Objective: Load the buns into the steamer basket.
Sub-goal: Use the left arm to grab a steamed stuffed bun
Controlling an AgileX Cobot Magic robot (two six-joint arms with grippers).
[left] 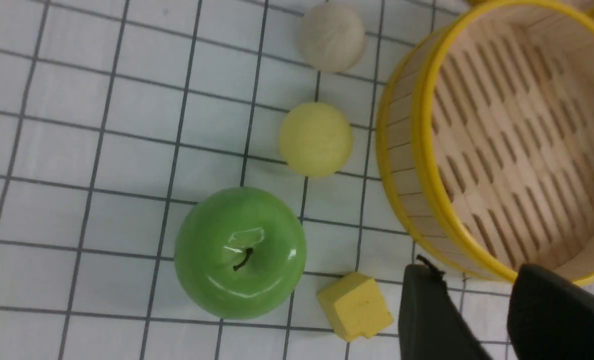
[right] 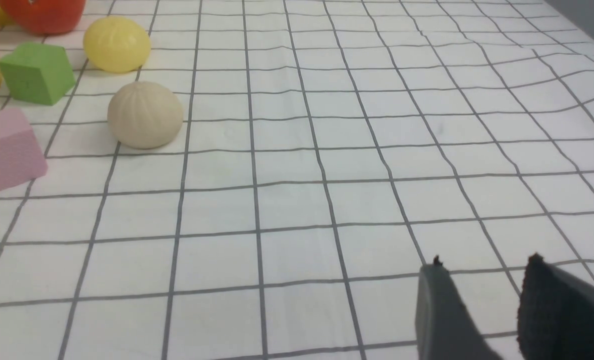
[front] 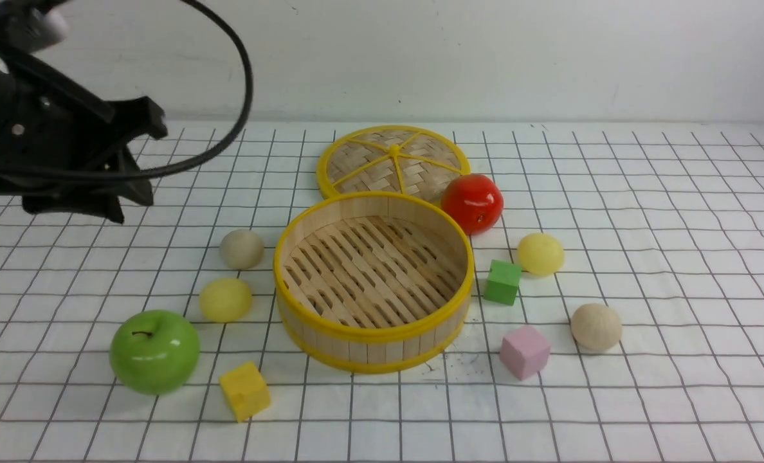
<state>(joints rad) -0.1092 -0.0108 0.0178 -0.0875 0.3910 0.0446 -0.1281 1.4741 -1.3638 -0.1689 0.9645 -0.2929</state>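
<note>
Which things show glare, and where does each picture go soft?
Front view: white highlights on the green apple and red apple; shadows faint, lighting even. Left wrist view: strong glare on that green apple; the steamer basket looks smeared inside. Right wrist view: the beige bun is matte and sharp; the right gripper, close to the lens, looks soft.

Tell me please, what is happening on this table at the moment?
The robot has to fill the steamer basket, which is empty, and nothing is held yet. A beige bun and a yellow bun lie left of the basket; another yellow bun and another beige bun lie right of it. The left pincer hangs open, raised over the left side. The right pincer is open too, low over the checked cloth.
</note>
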